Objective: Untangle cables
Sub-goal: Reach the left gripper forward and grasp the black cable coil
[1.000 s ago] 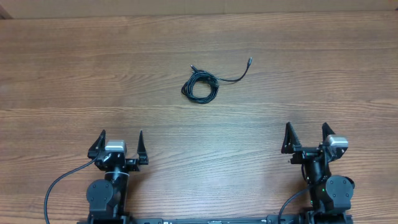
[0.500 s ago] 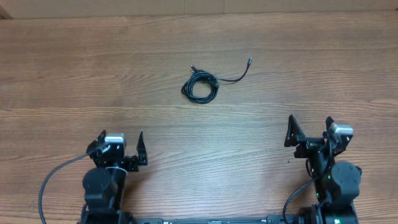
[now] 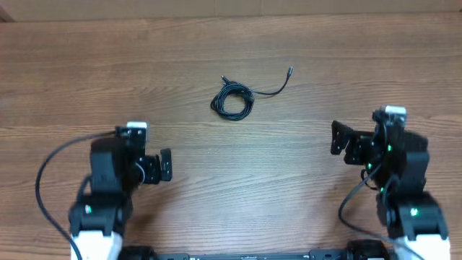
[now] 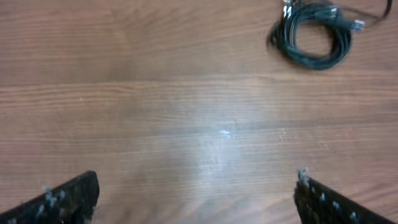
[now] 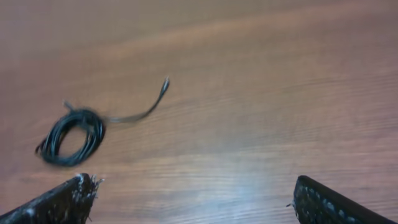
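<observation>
a: since we go left to right, left gripper [image 4: 196, 200] first. fingers [image 4: 68, 198] spread wide, nothing between them, bare table [image 3: 72, 72] below. it sits on the near side, well short of the work.

b: noted. and the cables [image 3: 231, 116]?

a: middle of the table, on the far side of both arms. small tight coil, several turns of thin black cord lying flat. in the left wrist view it sits in the upper right corner, well apart from the fingertips.

b: any free ends?

a: a short stub [image 3: 224, 76] pokes out at the upper left of the coil. a longer tail [image 3: 271, 93] leaves the right side and curves up to a small plug [image 3: 289, 71]. how many cords are in the bundle, cannot tell.

b: handling?

a: my read: very light, limp, little spring. lift one turn and the whole coil likely comes along. the cord is thin and flat on wood, so a pinch from above could slip off a single strand.

b: so where to grab?

a: i'd pin the thick side of the coil with one arm and take the tail just behind the plug with the other. it's probably stiffer there, and it lies clear of the loops.

b: right gripper [image 5: 193, 202]?

a: jaws wide apart too, holding nothing. the coil is off to the left in its wrist view. this gripper looks nearer the plug than the left one.
</observation>
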Robot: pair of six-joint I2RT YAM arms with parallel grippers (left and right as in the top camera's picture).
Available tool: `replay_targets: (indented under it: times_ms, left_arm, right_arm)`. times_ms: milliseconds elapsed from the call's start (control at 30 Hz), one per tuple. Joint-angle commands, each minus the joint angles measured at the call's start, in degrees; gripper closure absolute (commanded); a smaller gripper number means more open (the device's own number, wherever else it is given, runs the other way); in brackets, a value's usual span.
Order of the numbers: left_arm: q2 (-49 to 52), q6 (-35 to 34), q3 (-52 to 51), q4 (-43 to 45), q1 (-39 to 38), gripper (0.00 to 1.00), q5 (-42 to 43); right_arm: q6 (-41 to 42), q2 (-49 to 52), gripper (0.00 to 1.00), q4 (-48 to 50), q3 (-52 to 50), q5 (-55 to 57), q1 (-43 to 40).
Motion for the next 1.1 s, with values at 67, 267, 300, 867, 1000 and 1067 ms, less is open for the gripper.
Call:
replay_targets:
  times_ms: [67, 267, 300, 867, 1000, 1067]
  left_arm:
    - [11.5, -5.5, 17.0, -12.8, -0.4, 0.0, 2.4]
    - [17.5, -10.3, 22.8, -18.9, -0.3, 0.01, 8.4]
    - [17.7, -10.4, 22.8, -18.0, -0.3, 0.01, 9.0]
    - [39.6, -17.9, 45.1, -10.0, -9.0, 0.1, 2.2]
    - [46.4, -18.8, 46.5, -9.4, -12.8, 0.1, 1.9]
    - [49.4, -22.1, 46.5, -9.3, -14.2, 0.12, 1.9]
  right_arm:
    - [0.1, 9.8, 0.0, -10.9, 13.0, -5.0, -0.3]
    - [0.1, 15.6, 0.0, -16.6, 20.1, -11.8, -0.3]
    - [0.1, 15.6, 0.0, -16.2, 20.1, -12.8, -0.3]
    - [0.1, 15.6, 0.0, -14.0, 20.1, -14.9, -0.3]
    - [0.1, 15.6, 0.0, -14.0, 20.1, -14.6, -0.3]
    - [0.1, 15.6, 0.0, -14.0, 20.1, -14.6, -0.3]
